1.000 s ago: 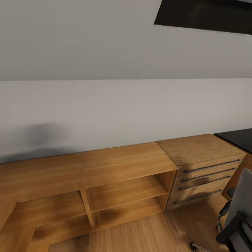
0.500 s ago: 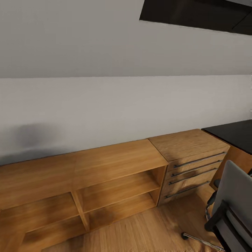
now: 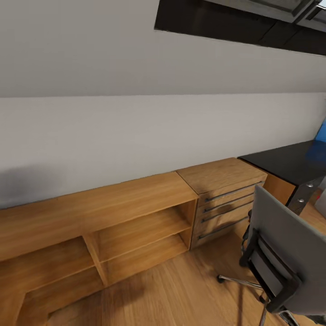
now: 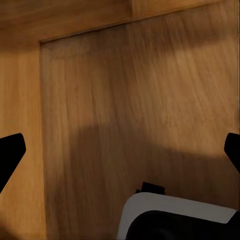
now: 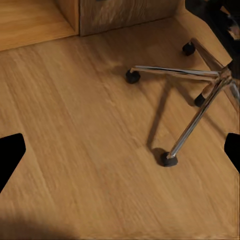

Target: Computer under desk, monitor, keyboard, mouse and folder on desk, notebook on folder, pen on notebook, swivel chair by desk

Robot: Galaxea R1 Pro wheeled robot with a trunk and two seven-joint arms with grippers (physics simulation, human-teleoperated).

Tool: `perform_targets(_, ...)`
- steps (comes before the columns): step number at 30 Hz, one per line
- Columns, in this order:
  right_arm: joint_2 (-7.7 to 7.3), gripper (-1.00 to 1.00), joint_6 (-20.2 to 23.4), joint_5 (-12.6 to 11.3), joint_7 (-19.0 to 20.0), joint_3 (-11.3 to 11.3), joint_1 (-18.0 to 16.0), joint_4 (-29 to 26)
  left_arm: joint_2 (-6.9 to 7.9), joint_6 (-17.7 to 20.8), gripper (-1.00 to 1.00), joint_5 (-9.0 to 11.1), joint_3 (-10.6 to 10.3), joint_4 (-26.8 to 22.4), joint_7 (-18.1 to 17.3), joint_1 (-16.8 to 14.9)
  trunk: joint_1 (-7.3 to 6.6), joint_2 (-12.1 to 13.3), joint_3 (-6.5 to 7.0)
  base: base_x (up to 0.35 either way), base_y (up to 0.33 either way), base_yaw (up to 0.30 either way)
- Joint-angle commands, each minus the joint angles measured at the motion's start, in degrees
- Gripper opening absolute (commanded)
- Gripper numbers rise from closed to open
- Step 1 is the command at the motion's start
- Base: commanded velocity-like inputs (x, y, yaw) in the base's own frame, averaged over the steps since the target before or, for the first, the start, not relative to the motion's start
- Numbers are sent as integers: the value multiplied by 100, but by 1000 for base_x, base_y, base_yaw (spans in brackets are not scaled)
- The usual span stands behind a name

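Hanging wide open and empty, the right gripper (image 5: 120,150) shows only its two dark fingertips at the edges of its wrist view, with wood plank floor (image 5: 75,125) beneath. Just ahead of it splays the chrome star base on castors of the grey padded swivel chair (image 3: 290,253). The left gripper (image 4: 120,152) is spread wide too, holding nothing, over bare plank. Farther out, beyond the chair's back, sits the glossy black desk (image 3: 290,160) with round silver knobs, a sliver of blue at its far edge. Beside it stand a light wooden drawer chest (image 3: 224,194) and a low open wooden shelf unit (image 3: 113,222). My read: the robot is on approach. The chair's seat is hidden, so the next move calls for rounding the chair to find the folder.
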Motion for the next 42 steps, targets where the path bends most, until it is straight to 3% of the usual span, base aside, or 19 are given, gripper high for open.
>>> perform_targets(1, 3, 100, -11, -22, -32, 49, -5, 8, 5, -3, 100, 36, -50, -17, 33, 4, -2, -3, -6, -156, -57, -260)
perform_targets(21, 3, 100, -13, -25, -32, 42, -5, 8, 6, -7, 100, 36, -50, -16, 29, 4, -2, -3, -11, -14, -9, -282)
perform_targets(42, 2, 100, -13, -22, -32, 40, -5, 8, 4, -7, 100, 36, -49, -14, 24, 4, -2, -3, -11, 286, 0, -290)
